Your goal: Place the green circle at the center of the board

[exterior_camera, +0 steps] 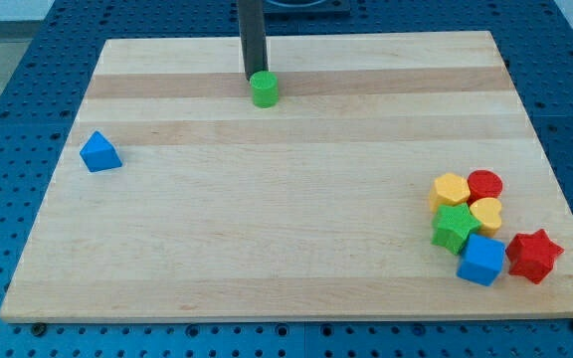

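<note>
The green circle (pixel 264 89) sits on the wooden board (pixel 286 199) near the view's top, a little left of the middle. My tip (pixel 253 78) is at the end of the dark rod, right against the green circle's upper left side; I cannot tell whether they touch.
A blue triangle (pixel 99 152) lies at the view's left. A cluster at the lower right holds a yellow hexagon (pixel 451 189), a red circle (pixel 484 184), a yellow heart (pixel 486 214), a green star (pixel 454 228), a blue cube (pixel 481 260) and a red star (pixel 533 255).
</note>
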Controlling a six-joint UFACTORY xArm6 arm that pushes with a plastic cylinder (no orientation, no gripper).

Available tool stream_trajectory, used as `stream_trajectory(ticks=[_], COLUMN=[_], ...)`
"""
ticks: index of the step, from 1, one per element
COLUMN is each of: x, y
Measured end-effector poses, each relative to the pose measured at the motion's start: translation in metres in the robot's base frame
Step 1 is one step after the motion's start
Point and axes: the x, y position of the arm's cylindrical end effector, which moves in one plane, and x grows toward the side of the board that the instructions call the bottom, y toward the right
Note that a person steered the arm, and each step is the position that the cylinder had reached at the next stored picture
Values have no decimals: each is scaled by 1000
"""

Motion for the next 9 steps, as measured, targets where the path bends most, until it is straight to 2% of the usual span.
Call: stream_trajectory(ticks=[2,6,9], x=[20,95,114], y=[-2,-2,10])
